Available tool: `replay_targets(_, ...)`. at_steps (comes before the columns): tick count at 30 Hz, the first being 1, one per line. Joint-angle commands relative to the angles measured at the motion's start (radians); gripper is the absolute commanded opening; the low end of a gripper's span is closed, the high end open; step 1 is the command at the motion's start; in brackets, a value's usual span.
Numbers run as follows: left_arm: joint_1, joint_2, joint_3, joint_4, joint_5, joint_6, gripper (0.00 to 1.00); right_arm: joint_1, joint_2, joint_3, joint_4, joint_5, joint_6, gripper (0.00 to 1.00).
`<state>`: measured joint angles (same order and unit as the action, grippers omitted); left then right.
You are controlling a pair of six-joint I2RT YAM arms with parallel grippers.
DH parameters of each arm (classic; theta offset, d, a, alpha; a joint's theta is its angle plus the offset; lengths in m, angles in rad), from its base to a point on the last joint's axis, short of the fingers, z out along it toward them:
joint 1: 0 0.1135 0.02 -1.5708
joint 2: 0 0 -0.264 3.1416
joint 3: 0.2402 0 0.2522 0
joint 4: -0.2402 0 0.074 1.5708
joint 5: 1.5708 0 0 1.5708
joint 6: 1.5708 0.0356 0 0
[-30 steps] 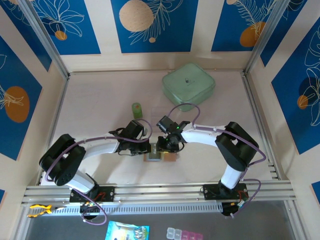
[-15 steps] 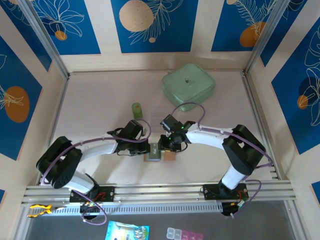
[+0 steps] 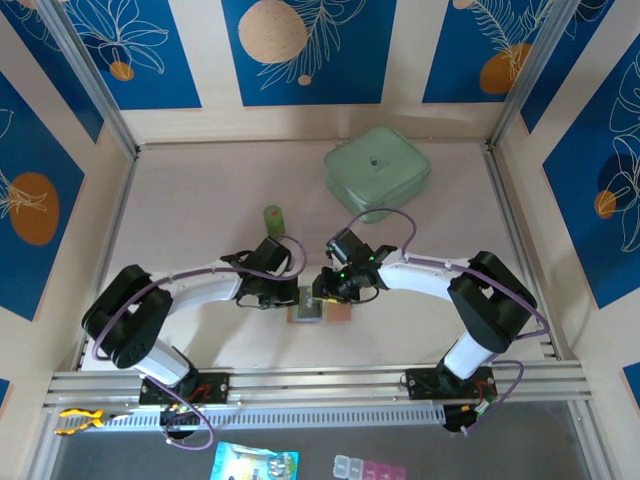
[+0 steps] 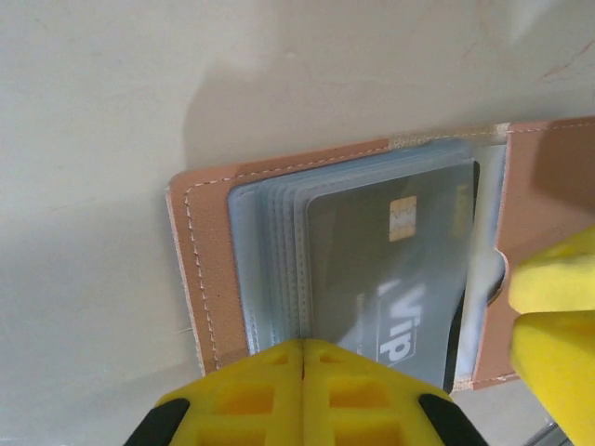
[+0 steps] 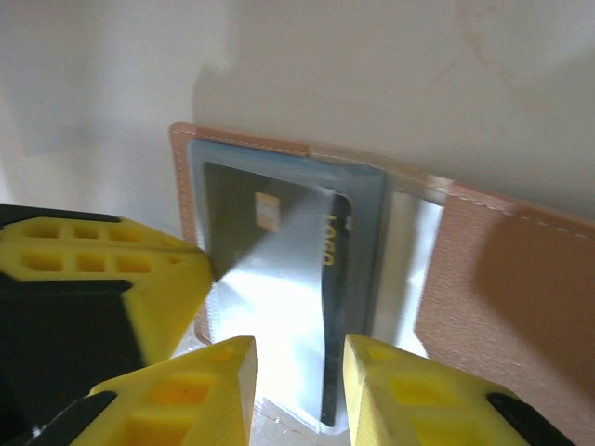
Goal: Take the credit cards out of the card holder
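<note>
Left wrist view gives you the holder (image 4: 209, 269) lying open on the counter (image 4: 139, 93). The left pincer (image 4: 302, 390) is shut tight and pressed on its 6 o'clock edge, likely to pin it flat while the other arm works. A card (image 4: 390, 269) marked "Vip" sits in the clear sleeves, not yet out. From the right wrist, the right pincer (image 5: 296, 390) stands narrowly parted at 6 o'clock, straddling a card's near edge, seemingly lined up to pinch it. You cannot tell whether its pads touch. Glare washes out that card's face, cards deeper in the sleeves are hard to count, and from above both arms cover part of the holder.
</note>
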<state>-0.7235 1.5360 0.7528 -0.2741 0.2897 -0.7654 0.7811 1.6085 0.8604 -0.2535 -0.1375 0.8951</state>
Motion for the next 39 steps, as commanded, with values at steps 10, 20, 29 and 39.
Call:
replay_targets(10, 0.01, 0.013, -0.036, 0.007, -0.002, 0.009, 0.05, 0.0, 0.057, -0.017, 0.047, -0.061, 0.014, 0.29)
replay_targets(20, 0.009, 0.011, -0.044, 0.013, 0.001, 0.006, 0.05, 0.004, 0.092, -0.033, 0.111, -0.096, 0.029, 0.27)
replay_targets(29, 0.009, 0.007, -0.055, 0.012, 0.001, 0.003, 0.05, 0.005, 0.107, -0.033, 0.062, -0.055, 0.023, 0.26)
replay_targets(39, 0.009, -0.011, -0.067, 0.015, 0.0, -0.003, 0.05, 0.007, 0.044, -0.01, -0.071, 0.052, -0.012, 0.28)
